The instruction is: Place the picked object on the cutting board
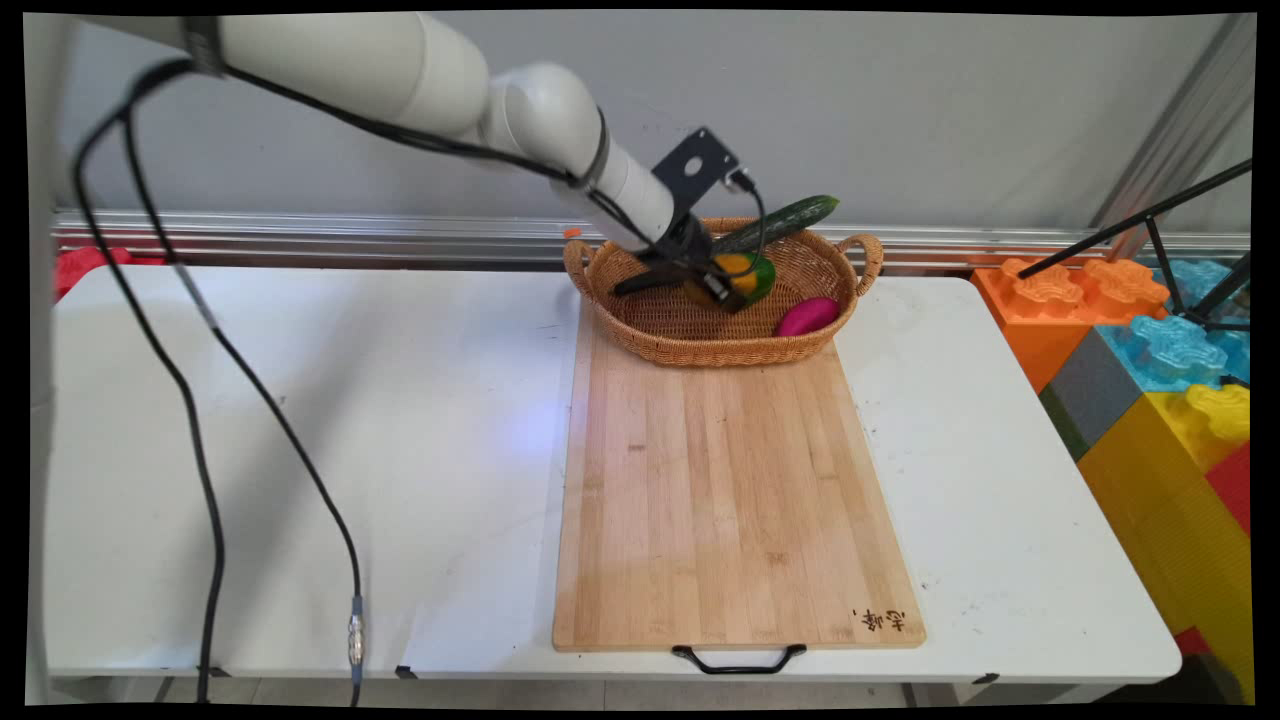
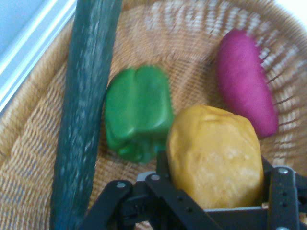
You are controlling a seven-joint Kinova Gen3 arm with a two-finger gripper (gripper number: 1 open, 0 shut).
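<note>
Gripper (image 2: 216,191) pinching a potato inside the basket (image 1: 700,335) at the desk's (image 1: 300,420) 12 o'clock edge.

The yellow pepper looks light, smooth and rather slippery, likely hollow, so its broad flanks seem the safest hold. At its 3 o'clock lies a green pepper (image 2: 138,112); a cucumber (image 2: 86,105) leans at 1 o'clock, a magenta vegetable (image 2: 245,88) at 4 o'clock. The hand view shows the grip plainly; the main view mostly hides it, yet alone shows the cutting board (image 1: 735,500) beneath the basket and toy blocks (image 1: 1150,350) at 3 o'clock.
</note>
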